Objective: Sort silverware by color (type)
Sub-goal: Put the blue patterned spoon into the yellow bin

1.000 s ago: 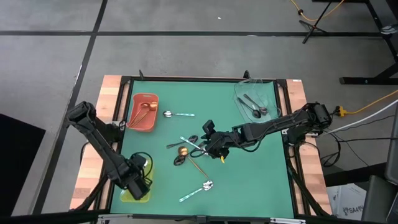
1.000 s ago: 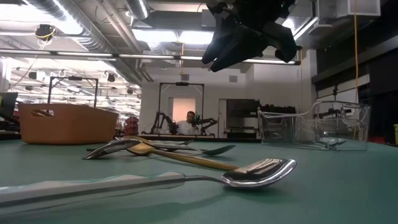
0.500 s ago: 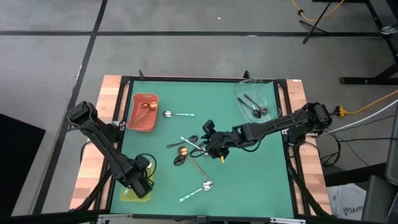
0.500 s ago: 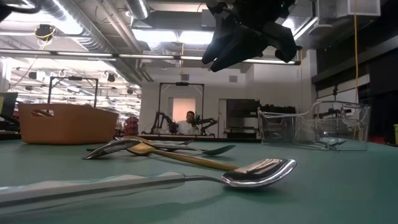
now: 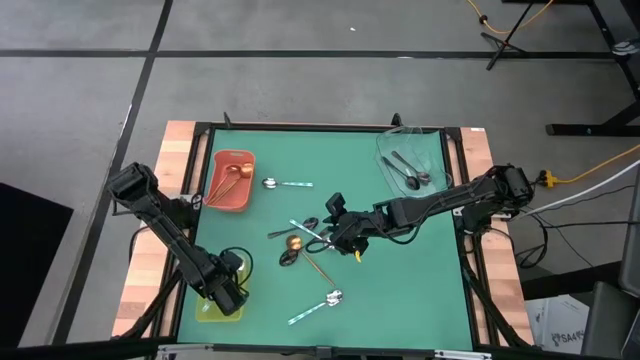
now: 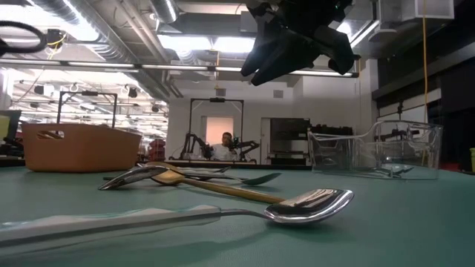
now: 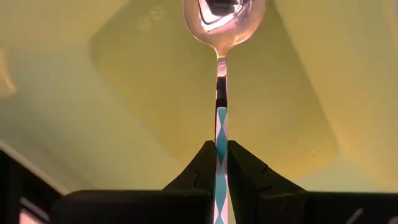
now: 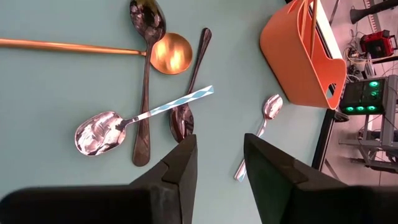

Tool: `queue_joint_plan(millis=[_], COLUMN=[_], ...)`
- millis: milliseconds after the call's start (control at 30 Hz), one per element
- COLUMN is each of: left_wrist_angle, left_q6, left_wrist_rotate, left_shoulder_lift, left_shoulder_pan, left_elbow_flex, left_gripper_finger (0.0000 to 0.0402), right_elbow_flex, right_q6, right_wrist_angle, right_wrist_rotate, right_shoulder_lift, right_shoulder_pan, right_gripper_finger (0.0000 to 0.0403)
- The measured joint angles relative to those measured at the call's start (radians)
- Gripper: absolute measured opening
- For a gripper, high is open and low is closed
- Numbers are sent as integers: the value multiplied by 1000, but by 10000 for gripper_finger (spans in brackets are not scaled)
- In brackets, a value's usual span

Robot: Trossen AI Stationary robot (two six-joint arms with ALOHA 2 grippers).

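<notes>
Left hand hides yellow-green tray contents; held spoon handle end cut off.

Spoon in left wrist view: polished metal bowl, mirror-glossy; handle with mint-and-white diamond pattern. Yellow-green tray: smooth, translucent plastic. Copper spoon: satin metal. Dark spoons: glossy black. Table mat: matt green. Clear tray: transparent plastic.
</notes>
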Motion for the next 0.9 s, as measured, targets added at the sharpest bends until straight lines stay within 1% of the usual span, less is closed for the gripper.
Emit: queue_joint_plan(millis=[267, 467, 900], left_wrist_angle=[64, 71, 70], left_q6=[0, 0, 0], left_wrist_rotate=[0, -4, -10], left_shoulder_lift=[0, 0, 0], left_shoulder_pan=[0, -1, -1], left_elbow_flex=[-57, -67, -67], left_gripper_finger=[16, 18, 76], right_elbow_flex=[0, 0, 0], right_q6=[0, 0, 0], right_wrist_angle=[0, 0, 0], right_wrist_rotate=[0, 0, 0], right_shoulder_lift=[0, 0, 0], right_shoulder_pan=[0, 0, 0], right_gripper_finger=[124, 124, 124])
